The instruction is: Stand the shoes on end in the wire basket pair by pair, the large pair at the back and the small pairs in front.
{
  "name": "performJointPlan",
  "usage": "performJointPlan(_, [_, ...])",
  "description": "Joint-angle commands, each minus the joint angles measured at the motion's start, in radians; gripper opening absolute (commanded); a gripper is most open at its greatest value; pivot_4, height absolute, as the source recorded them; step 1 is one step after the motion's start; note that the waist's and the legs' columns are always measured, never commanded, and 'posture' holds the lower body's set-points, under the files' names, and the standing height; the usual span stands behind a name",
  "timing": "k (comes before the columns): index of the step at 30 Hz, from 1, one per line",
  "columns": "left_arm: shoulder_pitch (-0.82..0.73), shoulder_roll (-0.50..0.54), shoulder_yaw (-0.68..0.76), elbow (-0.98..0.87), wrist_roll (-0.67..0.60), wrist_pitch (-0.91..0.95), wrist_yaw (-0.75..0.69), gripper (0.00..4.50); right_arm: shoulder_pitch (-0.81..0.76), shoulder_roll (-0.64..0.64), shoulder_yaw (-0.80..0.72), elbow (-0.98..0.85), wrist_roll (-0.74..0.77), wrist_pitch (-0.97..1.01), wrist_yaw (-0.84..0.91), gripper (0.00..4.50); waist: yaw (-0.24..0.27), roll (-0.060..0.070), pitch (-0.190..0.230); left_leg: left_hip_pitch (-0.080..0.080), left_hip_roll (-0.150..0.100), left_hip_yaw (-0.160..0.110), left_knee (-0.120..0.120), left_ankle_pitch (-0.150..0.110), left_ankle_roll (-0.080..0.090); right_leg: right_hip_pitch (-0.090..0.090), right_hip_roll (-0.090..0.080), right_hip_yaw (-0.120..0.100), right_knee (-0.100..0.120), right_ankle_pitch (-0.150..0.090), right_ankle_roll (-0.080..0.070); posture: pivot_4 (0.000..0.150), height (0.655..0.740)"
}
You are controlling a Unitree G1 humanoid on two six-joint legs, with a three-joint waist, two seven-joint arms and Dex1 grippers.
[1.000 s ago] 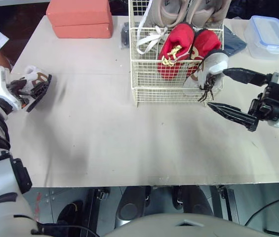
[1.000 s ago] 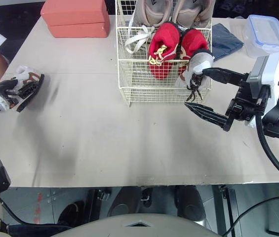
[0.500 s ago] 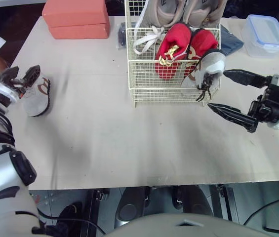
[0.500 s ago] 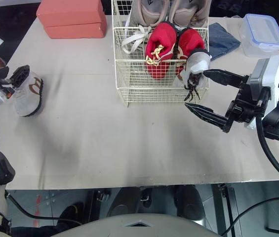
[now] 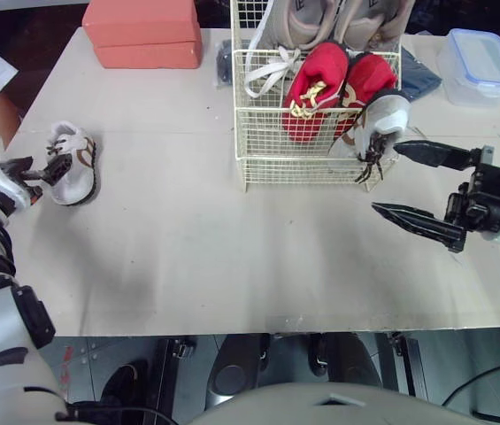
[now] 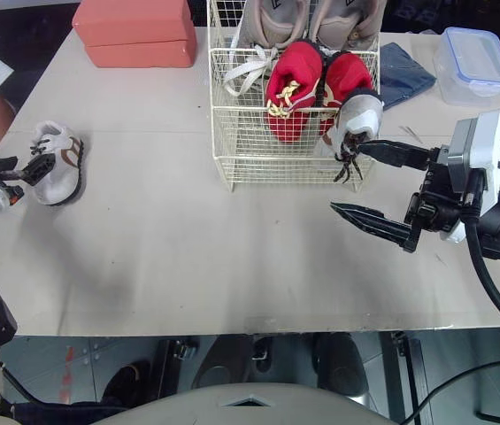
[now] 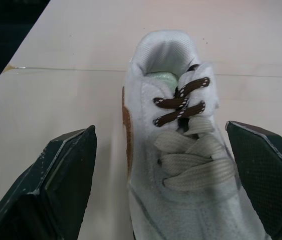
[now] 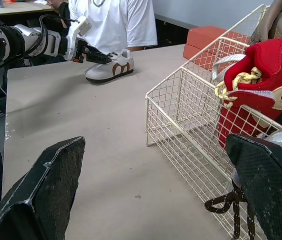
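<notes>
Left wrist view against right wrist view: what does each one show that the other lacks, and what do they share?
Left wrist view adds the white shoe's brown laces, close up. Right wrist view adds the wire basket, the red shoes standing in it, a person in a white shirt and the open right gripper. Shared: the white shoe on the table, with the open left gripper at it.

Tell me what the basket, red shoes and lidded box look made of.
The basket looks like thin metal wire, cream coated, going by its open grid. The red shoes: soft matte cloth, perhaps suede. The box: clear plastic, blue-edged lid.
</notes>
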Motion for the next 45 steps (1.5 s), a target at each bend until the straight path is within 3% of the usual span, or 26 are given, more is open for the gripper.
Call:
performJointPlan(1, [0.011, 0.001, -0.007, -0.013, 0.009, 0.045, 0.009, 4.50, -0.014, -0.026, -0.019, -0.017, -0.004, -0.010, 0.025, 4.45, 0.000, 0.000, 0.000, 0.000, 0.000, 0.000, 0.000, 0.000, 0.000, 0.000, 0.000, 0.000, 0.000, 0.000, 0.000, 0.150, 0.7400])
performJointPlan(4, [-0.002, -0.012, -0.020, -0.012, 0.022, 0.046, 0.007, 3.66, -0.013, -0.043, -0.017, -0.011, -0.016, -0.008, 0.040, 4.50, 0.000, 0.000, 0.000, 0.000, 0.000, 0.000, 0.000, 0.000, 0.000, 0.000, 0.000, 0.000, 0.000, 0.000, 0.000, 0.150, 0.7400])
performJointPlan(5, [-0.006, -0.014, -0.021, -0.012, 0.025, 0.038, 0.008, 3.10, -0.014, -0.047, -0.016, -0.009, -0.020, -0.009, 0.044, 4.50, 0.000, 0.000, 0.000, 0.000, 0.000, 0.000, 0.000, 0.000, 0.000, 0.000, 0.000, 0.000, 0.000, 0.000, 0.000, 0.150, 0.7400])
performJointPlan(9, [-0.011, -0.022, -0.014, -0.016, 0.020, -0.005, -0.001, 1.57, -0.017, -0.049, -0.019, -0.005, -0.024, -0.010, 0.050, 4.50, 0.000, 0.000, 0.000, 0.000, 0.000, 0.000, 0.000, 0.000, 0.000, 0.000, -0.001, 0.000, 0.000, 0.000, 0.000, 0.150, 0.7400])
performJointPlan(11, [-0.010, -0.029, -0.002, -0.026, 0.009, -0.056, -0.014, 1.25, -0.016, -0.046, -0.023, -0.007, -0.020, -0.007, 0.046, 4.50, 0.001, 0.000, 0.000, 0.000, 0.000, 0.000, 0.000, 0.000, 0.000, 0.000, -0.001, 0.000, 0.000, 0.000, 0.000, 0.150, 0.7400])
performJointPlan(12, [-0.016, -0.034, 0.018, -0.030, -0.011, -0.075, -0.020, 0.73, -0.013, -0.045, -0.024, -0.009, -0.020, -0.006, 0.045, 4.50, 0.002, 0.000, 0.000, 0.000, 0.000, 0.000, 0.000, 0.000, 0.000, 0.000, -0.001, 0.000, 0.000, 0.000, 0.000, 0.150, 0.7400])
performJointPlan(15, [-0.030, -0.053, 0.074, -0.053, -0.067, -0.151, -0.058, 0.23, -0.010, -0.041, -0.027, -0.010, -0.020, -0.007, 0.043, 4.50, 0.002, -0.001, -0.001, 0.000, 0.000, 0.000, 0.000, 0.000, 0.000, 0.000, -0.002, 0.000, 0.000, 0.000, 0.000, 0.150, 0.7400])
performJointPlan(18, [-0.060, -0.091, 0.140, -0.118, -0.155, -0.184, -0.123, 0.22, -0.021, -0.034, -0.033, -0.005, -0.005, -0.006, 0.029, 4.50, 0.003, -0.002, -0.001, 0.000, 0.000, 0.000, 0.000, 0.000, 0.000, 0.000, -0.002, 0.000, 0.000, 0.000, 0.000, 0.150, 0.7400])
performJointPlan(22, [-0.093, -0.203, 0.139, -0.384, -0.240, -0.194, -0.161, 0.22, -0.041, -0.024, -0.040, 0.008, 0.008, -0.011, 0.013, 4.50, 0.006, -0.002, -0.001, -0.001, -0.001, -0.001, 0.000, 0.000, 0.000, 0.000, -0.003, -0.001, -0.001, 0.000, 0.000, 0.150, 0.7400])
performJointPlan(27, [-0.154, -0.380, 0.093, -0.694, -0.298, -0.148, -0.030, 0.22, -0.076, 0.000, -0.026, 0.019, 0.014, -0.015, -0.014, 4.50, 0.003, -0.003, -0.001, -0.001, -0.002, -0.001, 0.001, 0.000, 0.000, 0.000, -0.003, -0.001, -0.001, 0.000, 0.000, 0.150, 0.7400])
performJointPlan(34, [-0.140, -0.641, -0.090, -1.114, -0.353, -0.004, 0.146, 0.22, -0.118, 0.040, -0.046, 0.035, 0.049, -0.009, -0.112, 4.50, -0.001, -0.003, -0.001, 0.000, -0.002, -0.001, 0.001, 0.000, 0.000, 0.000, -0.001, 0.000, 0.000, 0.000, 0.000, 0.150, 0.7400])
performJointPlan(41, [-0.077, -0.756, -0.240, -1.284, -0.389, 0.110, 0.148, 0.22, -0.301, 0.204, 0.063, 0.024, 0.272, 0.050, -0.517, 4.50, -0.011, -0.002, -0.001, 0.000, -0.002, -0.001, 0.001, 0.001, -0.001, 0.001, 0.001, 0.001, 0.001, 0.000, 0.000, 0.150, 0.7400])
performJointPlan(45, [-0.054, -0.782, -0.312, -1.334, -0.407, 0.149, 0.096, 0.22, -0.423, 0.340, 0.167, 0.084, 0.309, 0.088, -0.803, 4.50, -0.022, -0.002, -0.001, 0.000, -0.001, -0.001, 0.001, 0.001, -0.001, 0.000, 0.002, 0.001, 0.001, 0.000, 0.000, 0.150, 0.7400])
